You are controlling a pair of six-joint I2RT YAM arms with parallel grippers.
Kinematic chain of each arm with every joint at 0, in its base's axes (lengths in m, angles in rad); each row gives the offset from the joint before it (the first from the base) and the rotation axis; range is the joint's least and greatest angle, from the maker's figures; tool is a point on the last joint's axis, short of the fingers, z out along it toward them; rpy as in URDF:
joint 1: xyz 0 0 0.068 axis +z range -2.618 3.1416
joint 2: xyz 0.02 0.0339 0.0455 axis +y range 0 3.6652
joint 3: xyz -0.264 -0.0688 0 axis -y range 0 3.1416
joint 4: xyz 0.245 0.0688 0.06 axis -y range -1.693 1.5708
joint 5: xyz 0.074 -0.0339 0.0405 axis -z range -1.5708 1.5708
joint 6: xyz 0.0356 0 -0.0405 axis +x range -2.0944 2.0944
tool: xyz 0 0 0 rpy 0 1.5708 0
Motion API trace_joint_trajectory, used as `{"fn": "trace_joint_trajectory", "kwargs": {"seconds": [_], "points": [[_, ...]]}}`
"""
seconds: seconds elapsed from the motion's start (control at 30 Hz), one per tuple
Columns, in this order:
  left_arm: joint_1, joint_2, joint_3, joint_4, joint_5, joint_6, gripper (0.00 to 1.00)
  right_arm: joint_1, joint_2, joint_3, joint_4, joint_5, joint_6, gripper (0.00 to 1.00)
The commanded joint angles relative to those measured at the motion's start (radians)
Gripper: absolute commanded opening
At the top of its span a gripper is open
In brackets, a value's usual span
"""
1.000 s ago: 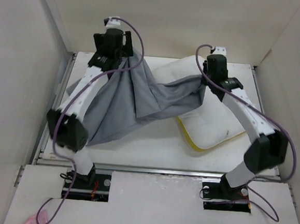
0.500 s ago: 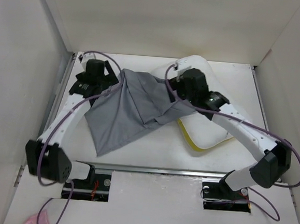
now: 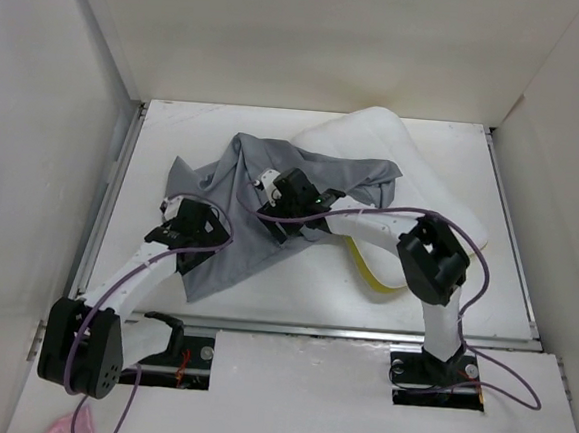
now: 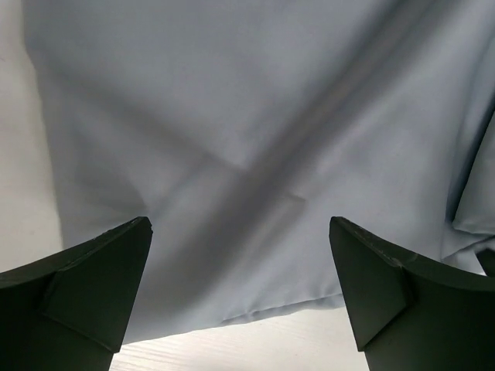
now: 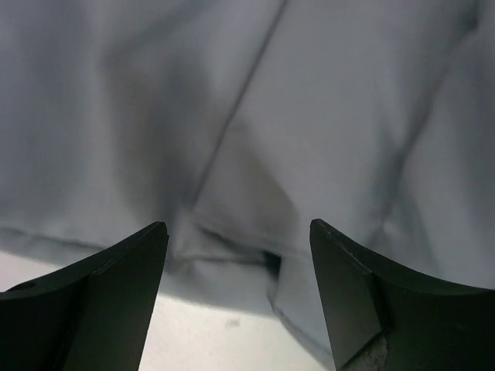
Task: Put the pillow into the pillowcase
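The grey pillowcase [image 3: 272,180] lies crumpled on the table, its right part draped over the white pillow [image 3: 413,171], whose yellow piping shows at the front edge. My left gripper [image 3: 190,231] is open and empty, low over the pillowcase's left front part [image 4: 247,154], with the hem and bare table between the fingers. My right gripper [image 3: 288,204] is open and empty, low over the pillowcase's middle front edge, where folded layers of the cloth [image 5: 255,154] meet the table.
White walls close in the table [image 3: 294,287] on the left, back and right. A metal rail [image 3: 301,328] runs along the front edge. Purple cables trail from both arms.
Both grippers have let go of the pillowcase, which dropped from its raised, stretched position onto the table and pillow. Both arms have lowered and drawn toward the front of the cloth.
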Motion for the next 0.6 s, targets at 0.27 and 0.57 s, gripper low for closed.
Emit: {"fn": "trace_joint_trajectory", "kwargs": {"seconds": [0.27,0.57], "points": [[-0.064,0.197,0.015,0.106,0.048,-0.045,0.97,0.002,0.130,0.107,0.050,0.049,0.028,0.78],[-0.074,0.410,0.167,-0.009,-0.179,-0.075,0.00,0.002,0.075,0.133,0.021,0.177,0.053,0.01]]}}
